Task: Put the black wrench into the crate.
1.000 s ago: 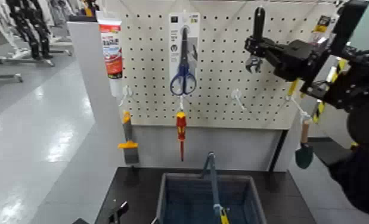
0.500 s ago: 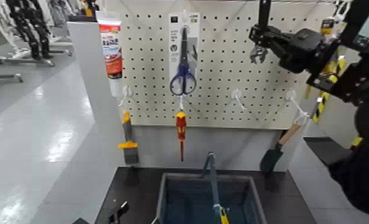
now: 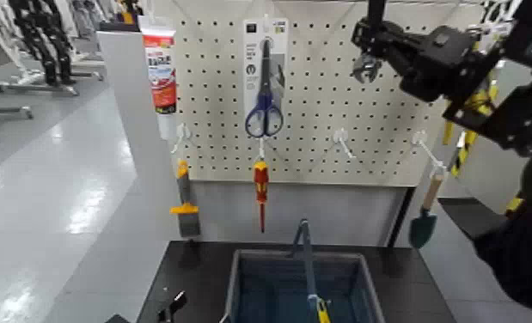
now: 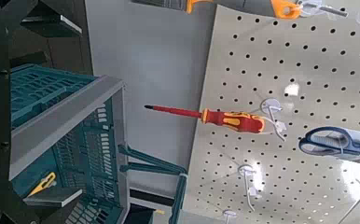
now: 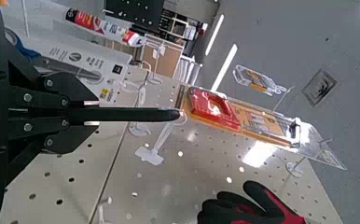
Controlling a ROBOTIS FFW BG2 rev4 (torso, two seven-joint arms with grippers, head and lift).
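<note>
Raised higher on the pegboard [image 3: 321,129], right gripper [image 3: 374,45] pinches the slim black wrench [image 3: 370,51].

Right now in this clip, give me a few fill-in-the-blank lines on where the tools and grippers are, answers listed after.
1. The right gripper is shut on the black ____, high at the pegboard.
2. The blue scissors hang directly above the red-and-yellow ____.
3. The crate sits on the dark table, straight ____ the screwdriver.
4. The left gripper waits low, beside the ____.

Answers: wrench; screwdriver; below; crate
</note>
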